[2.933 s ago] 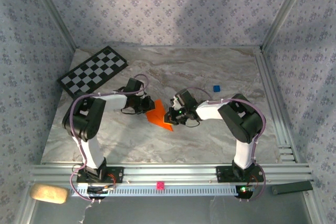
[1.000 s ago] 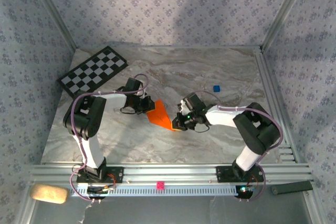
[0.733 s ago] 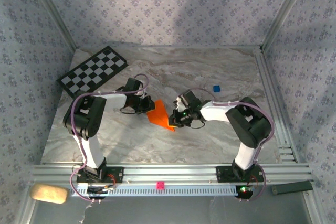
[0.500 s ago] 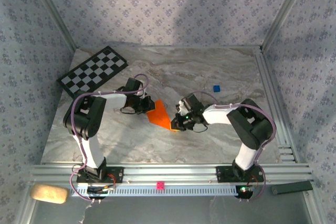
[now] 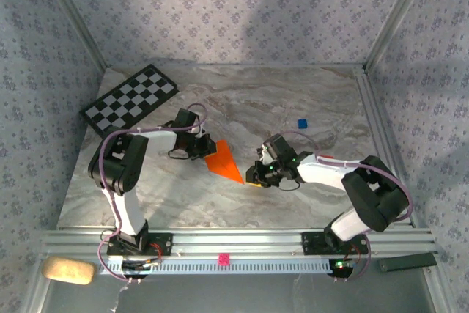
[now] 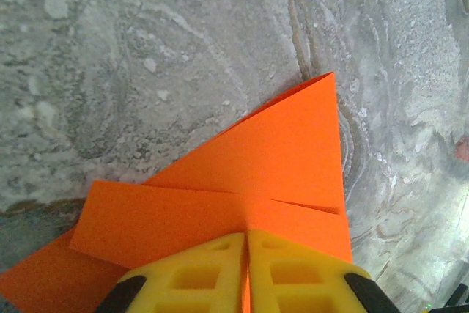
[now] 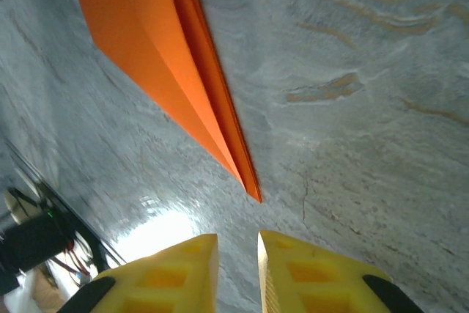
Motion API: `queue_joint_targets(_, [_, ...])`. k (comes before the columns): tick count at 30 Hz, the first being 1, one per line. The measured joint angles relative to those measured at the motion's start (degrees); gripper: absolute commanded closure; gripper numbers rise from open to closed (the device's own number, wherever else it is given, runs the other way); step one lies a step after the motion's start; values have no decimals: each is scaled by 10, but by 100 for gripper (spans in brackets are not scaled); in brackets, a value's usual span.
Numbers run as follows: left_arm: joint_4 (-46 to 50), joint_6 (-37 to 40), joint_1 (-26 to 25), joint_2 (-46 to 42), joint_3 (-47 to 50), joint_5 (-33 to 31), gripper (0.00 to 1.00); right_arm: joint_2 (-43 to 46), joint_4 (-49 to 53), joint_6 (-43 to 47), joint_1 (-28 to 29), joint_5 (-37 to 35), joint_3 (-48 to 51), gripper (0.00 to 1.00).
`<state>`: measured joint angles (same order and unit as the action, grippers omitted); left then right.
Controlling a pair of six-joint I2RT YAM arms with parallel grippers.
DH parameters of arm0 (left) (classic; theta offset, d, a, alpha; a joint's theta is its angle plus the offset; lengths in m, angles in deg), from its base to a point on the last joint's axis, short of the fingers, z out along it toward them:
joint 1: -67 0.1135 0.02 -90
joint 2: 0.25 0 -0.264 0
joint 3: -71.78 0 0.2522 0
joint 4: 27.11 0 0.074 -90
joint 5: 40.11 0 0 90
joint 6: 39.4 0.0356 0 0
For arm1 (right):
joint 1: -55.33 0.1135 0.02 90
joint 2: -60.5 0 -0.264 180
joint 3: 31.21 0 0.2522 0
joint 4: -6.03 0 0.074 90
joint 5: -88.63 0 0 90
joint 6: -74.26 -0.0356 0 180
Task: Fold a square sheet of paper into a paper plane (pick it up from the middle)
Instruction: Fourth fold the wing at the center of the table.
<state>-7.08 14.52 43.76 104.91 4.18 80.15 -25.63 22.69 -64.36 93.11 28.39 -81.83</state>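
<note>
Left gripper [image 6: 246,236] is pinching the tail of the paper plane [image 5: 224,160] lying on the table [image 5: 293,100]; right gripper [image 7: 237,241], slightly parted and empty, is hovering off its nose; final creasing seemingly awaiting a fresh grasp.

The paper plane [image 5: 223,160] is thin matt orange paper, sharply creased; the table [image 5: 293,100] is smooth grey marble-look stone, faintly glossy.

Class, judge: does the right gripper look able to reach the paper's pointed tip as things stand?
Probably yes. The right gripper sits just short of the tip of the paper, jaws slightly apart, with only table between. The left gripper pinches the other end, out of the way.
</note>
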Motion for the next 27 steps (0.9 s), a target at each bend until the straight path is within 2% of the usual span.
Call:
queue_joint_targets(9, [0,-8,1,0,0,2,89,-8,-42,-78,7,-6,2,73])
queue_joint_targets(16, [0,-10,1,0,0,2,90,-51,-57,-101,24,-6,1,74])
queue_joint_targets(27, [3,-10,8,0,0,2,90,-53,-79,-130,25,-16,4,74])
